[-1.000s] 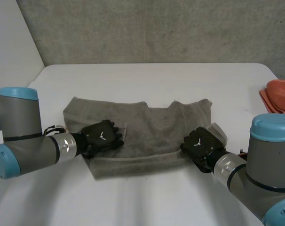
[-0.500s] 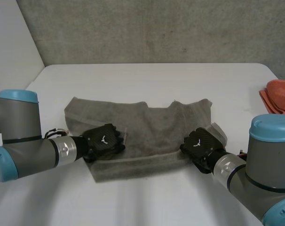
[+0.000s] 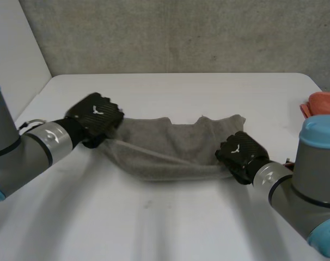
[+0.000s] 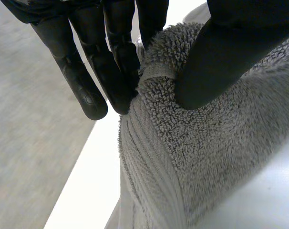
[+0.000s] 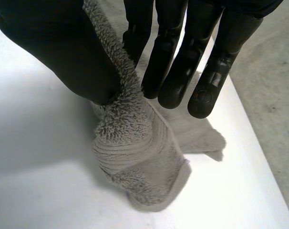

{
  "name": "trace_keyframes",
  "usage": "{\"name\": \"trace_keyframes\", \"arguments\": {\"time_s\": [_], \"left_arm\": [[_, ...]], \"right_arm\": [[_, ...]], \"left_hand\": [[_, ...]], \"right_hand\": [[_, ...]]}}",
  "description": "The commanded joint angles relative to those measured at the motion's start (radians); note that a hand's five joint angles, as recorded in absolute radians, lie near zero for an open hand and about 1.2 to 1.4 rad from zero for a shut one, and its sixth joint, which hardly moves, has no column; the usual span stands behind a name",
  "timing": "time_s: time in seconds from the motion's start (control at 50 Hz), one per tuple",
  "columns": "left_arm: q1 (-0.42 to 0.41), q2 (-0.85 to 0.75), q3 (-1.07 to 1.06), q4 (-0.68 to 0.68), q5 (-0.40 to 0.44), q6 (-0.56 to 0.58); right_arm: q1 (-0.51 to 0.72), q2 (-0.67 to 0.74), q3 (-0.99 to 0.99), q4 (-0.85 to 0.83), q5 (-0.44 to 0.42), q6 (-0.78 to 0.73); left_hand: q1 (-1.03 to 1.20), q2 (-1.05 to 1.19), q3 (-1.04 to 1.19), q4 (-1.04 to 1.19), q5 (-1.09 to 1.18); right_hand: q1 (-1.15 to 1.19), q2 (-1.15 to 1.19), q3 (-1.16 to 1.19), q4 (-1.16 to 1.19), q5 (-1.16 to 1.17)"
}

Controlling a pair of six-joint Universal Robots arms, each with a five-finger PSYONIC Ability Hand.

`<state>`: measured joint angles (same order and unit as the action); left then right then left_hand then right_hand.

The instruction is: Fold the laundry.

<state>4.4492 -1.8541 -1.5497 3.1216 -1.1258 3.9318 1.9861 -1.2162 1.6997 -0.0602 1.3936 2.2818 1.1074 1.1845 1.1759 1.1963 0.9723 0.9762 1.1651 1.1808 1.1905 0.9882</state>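
Holding grey towel (image 3: pixel 170 152) by its near edge, one end per hand. Pinched at the left end by left hand (image 3: pixel 95 115): thumb pressed into the hem against straight fingers (image 4: pixel 113 62), raised clear of the white table (image 3: pixel 170 217). Pinched at the right end by right hand (image 3: pixel 240 154) the same way, thumb against straight fingers (image 5: pixel 168 52), but lower, close to the tabletop. Sagging between the two, with the far edge lying on the table near its middle. Probably gripped at both ends so as to carry the near edge over onto the far edge in one straight fold, with enough tension to stop bunching. Lopsided as it hangs, so worth levelling the hands before laying over. Around: orange cloth (image 3: pixel 323 106) at the table's right edge, well apart from the towel, likely next in the queue. No obstacle seen beyond the towel along the fold path. Concrete wall (image 3: pixel 181 32) behind the table, not a concern.
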Motion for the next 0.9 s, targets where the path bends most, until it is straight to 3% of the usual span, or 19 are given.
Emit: {"name": "trace_keyframes", "arguments": {"time_s": [0.02, 0.1, 0.24, 0.34, 0.46, 0.54, 0.62, 0.7, 0.72, 0.8, 0.9], "left_arm": [[-0.074, 0.104, -0.116, 0.029, -0.410, -0.060], [-0.129, 0.179, -0.128, 0.032, -0.564, -0.129], [-0.162, 0.239, -0.196, 0.032, -0.571, -0.281], [-0.189, 0.121, -0.196, 0.058, -0.572, -0.374], [-0.188, -0.097, -0.038, 0.121, -0.583, -0.365], [-0.168, -0.191, 0.127, 0.172, -0.581, -0.350], [-0.122, -0.211, 0.270, 0.302, -0.578, -0.290], [-0.110, -0.189, 0.323, 0.592, -0.574, -0.227], [-0.108, -0.171, 0.318, 0.723, -0.574, -0.223], [-0.113, -0.110, 0.309, 0.932, -0.583, -0.224], [-0.133, -0.086, 0.261, 0.865, -0.583, -0.226]], "right_arm": [[-0.024, -0.137, -0.106, 0.210, 0.076, -0.004], [-0.027, -0.204, -0.201, 0.354, 0.084, -0.007], [-0.041, -0.224, -0.261, 0.525, 0.068, -0.013], [-0.047, -0.064, -0.293, 0.543, 0.070, -0.028], [-0.041, 0.133, -0.466, 0.525, 0.088, -0.025], [-0.036, 0.242, -0.657, 0.386, 0.102, 0.027], [-0.035, 0.256, -0.791, 0.184, 0.117, 0.097], [-0.036, 0.235, -0.841, -0.087, 0.113, 0.145], [-0.036, 0.228, -0.838, -0.140, 0.111, 0.151], [-0.033, 0.198, -0.819, -0.354, 0.101, 0.160], [-0.030, 0.187, -0.767, -0.369, 0.059, 0.160]], "left_hand": [[0.289, 0.212, 0.220, 0.200, 0.249], [0.289, 0.212, 0.220, 0.200, 0.249], [0.289, 0.212, 0.220, 0.200, 0.249], [0.289, 0.212, 0.220, 0.200, 0.249], [0.289, 0.212, 0.220, 0.200, 0.249], [0.289, 0.212, 0.220, 0.200, 0.249], [0.289, 0.212, 0.220, 0.200, 0.249], [0.289, 0.212, 0.220, 0.200, 0.249], [0.289, 0.212, 0.220, 0.200, 0.249], [0.289, 0.212, 0.220, 0.200, 0.249], [0.289, 0.212, 0.220, 0.200, 0.249]], "right_hand": [[0.420, 0.231, 0.215, 0.206, 0.233], [0.420, 0.231, 0.215, 0.206, 0.233], [0.420, 0.231, 0.215, 0.206, 0.233], [0.420, 0.231, 0.215, 0.206, 0.233], [0.420, 0.231, 0.215, 0.206, 0.233], [0.420, 0.231, 0.215, 0.206, 0.233], [0.420, 0.231, 0.215, 0.206, 0.233], [0.420, 0.231, 0.215, 0.206, 0.233], [0.420, 0.231, 0.215, 0.206, 0.233], [0.420, 0.231, 0.215, 0.206, 0.233], [0.420, 0.231, 0.215, 0.206, 0.233]]}}
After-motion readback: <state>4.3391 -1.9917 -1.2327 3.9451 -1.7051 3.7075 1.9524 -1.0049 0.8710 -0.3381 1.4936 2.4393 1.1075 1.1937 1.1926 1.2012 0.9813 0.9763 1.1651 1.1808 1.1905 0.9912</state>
